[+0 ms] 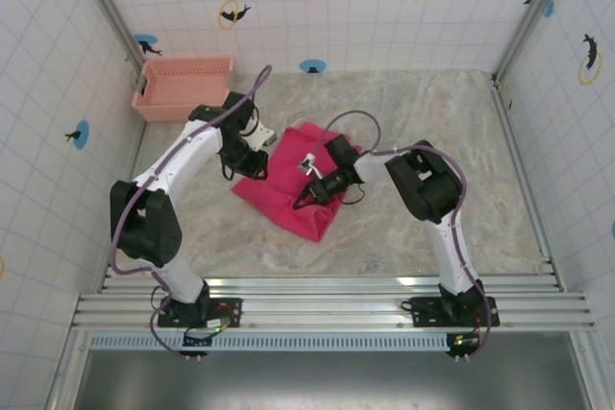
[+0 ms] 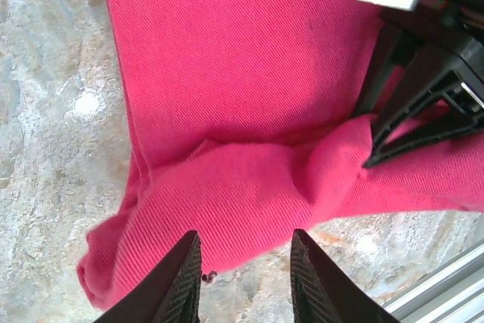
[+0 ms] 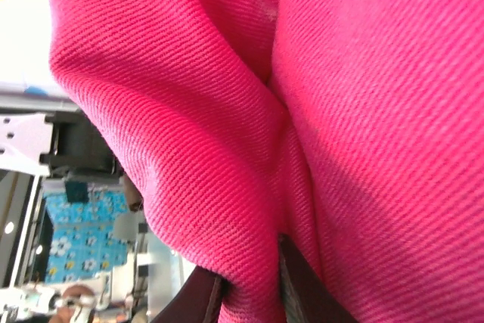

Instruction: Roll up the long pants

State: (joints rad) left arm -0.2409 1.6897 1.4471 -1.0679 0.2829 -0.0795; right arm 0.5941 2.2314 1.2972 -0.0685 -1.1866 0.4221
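Observation:
The long pants (image 1: pixel 288 194) lie as a folded bright pink-red heap in the middle of the table, also seen as pink cloth (image 2: pixel 242 111) and as pink folds (image 3: pixel 302 111). My right gripper (image 1: pixel 309 194) is shut on a fold of the cloth (image 3: pixel 253 293), pinched between its two fingers. In the left wrist view its black fingers (image 2: pixel 408 122) bite into a raised ridge of the pants. My left gripper (image 2: pixel 246 281) stands open well above the left edge of the pants, nothing between its fingers. It hovers at the heap's left side (image 1: pixel 252 162).
A pale pink lattice basket (image 1: pixel 183 86) stands at the back left against the tiled wall. Bare marbled tabletop (image 1: pixel 461 160) lies right of the pants and in front of them. A metal rail (image 1: pixel 327 300) runs along the near edge.

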